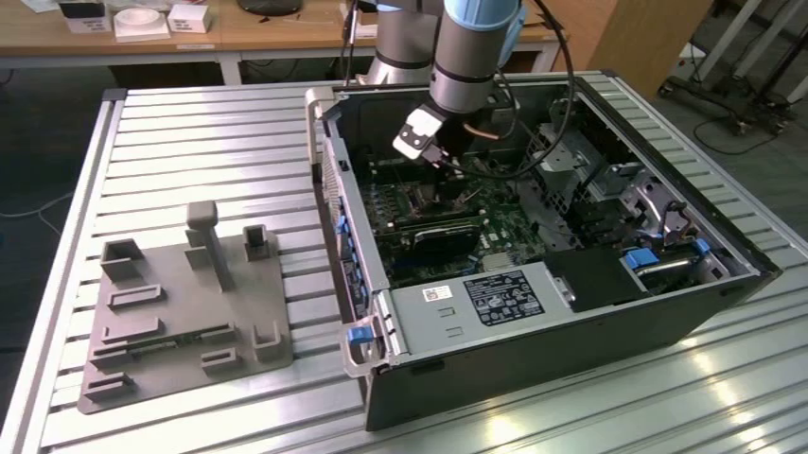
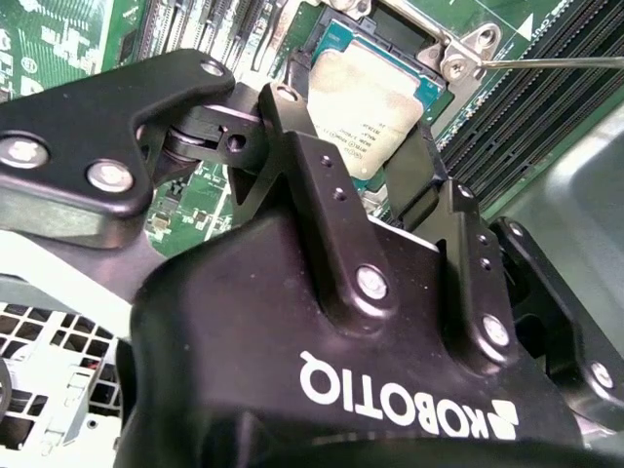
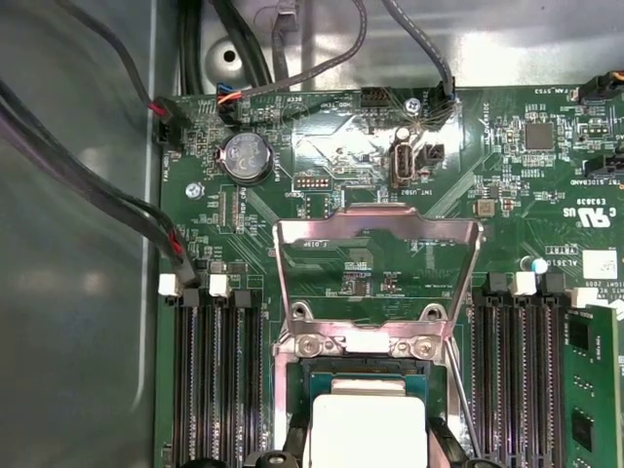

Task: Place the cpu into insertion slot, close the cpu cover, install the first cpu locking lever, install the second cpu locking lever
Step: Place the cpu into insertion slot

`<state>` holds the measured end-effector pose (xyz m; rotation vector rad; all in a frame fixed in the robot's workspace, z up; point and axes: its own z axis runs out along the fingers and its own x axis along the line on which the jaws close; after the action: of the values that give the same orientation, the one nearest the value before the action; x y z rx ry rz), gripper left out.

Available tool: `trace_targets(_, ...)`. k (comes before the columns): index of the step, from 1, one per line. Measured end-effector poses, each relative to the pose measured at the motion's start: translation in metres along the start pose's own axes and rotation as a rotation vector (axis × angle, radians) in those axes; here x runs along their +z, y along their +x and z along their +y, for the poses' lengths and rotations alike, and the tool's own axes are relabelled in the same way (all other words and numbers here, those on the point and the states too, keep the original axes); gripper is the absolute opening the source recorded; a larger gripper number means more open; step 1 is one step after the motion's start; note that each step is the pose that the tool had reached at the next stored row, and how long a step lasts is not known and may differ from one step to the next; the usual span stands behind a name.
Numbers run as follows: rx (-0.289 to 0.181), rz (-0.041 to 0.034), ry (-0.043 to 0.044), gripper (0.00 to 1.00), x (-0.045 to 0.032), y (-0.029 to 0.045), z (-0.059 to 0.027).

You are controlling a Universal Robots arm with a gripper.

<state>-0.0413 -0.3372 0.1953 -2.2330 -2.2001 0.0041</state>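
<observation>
Downward, silver-and-blue robot arm reaching from upper centre, black gripper straddling small silver-topped square cpu, jaw grip impossible to tell.

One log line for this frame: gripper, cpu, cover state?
gripper: at cpu | cpu: at insertion slot | cpu cover: raised open
</observation>
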Motion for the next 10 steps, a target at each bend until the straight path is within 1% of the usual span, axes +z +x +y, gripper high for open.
trace_targets(10, 0.005, -0.0002, 0.0002, 0.54, 0.0011, 0.0001, 0.0007)
